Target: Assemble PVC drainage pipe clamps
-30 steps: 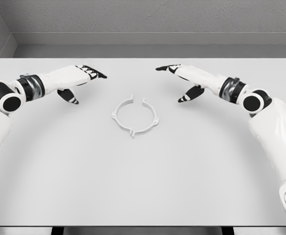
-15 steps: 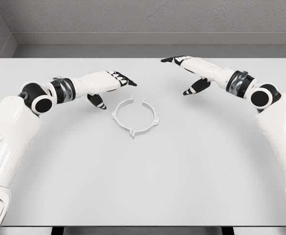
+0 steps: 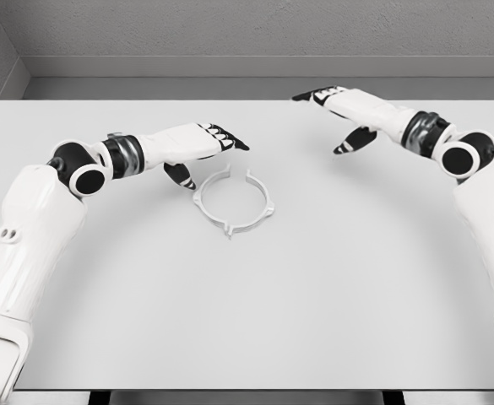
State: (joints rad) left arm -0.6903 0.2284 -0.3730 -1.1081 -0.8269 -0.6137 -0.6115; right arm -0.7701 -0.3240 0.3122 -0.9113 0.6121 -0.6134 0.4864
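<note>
The clamp (image 3: 233, 201), a white ring in two curved halves with small lugs on its outside, lies flat on the desk (image 3: 314, 304) a little left of the middle, with a gap showing at its far side. The left robot hand (image 3: 203, 145) hovers just beside the ring's far left edge, fingers stretched out flat and relaxed, thumb hanging down toward the desk, holding nothing and not touching the ring as far as can be seen. The right robot hand (image 3: 341, 108) is well apart from the ring, up toward the far right of the desk, likewise open with fingers extended and thumb down, empty. The step in hand looks like the approach: the left is lining up to take the ring, and nothing is grasped yet. The next move calls for lowering the left fingers and thumb over the near half of the ring and pinching its thin wall without skidding it across the smooth surface; the right would then need to come in to steady or press the other half so the gap closes.
</note>
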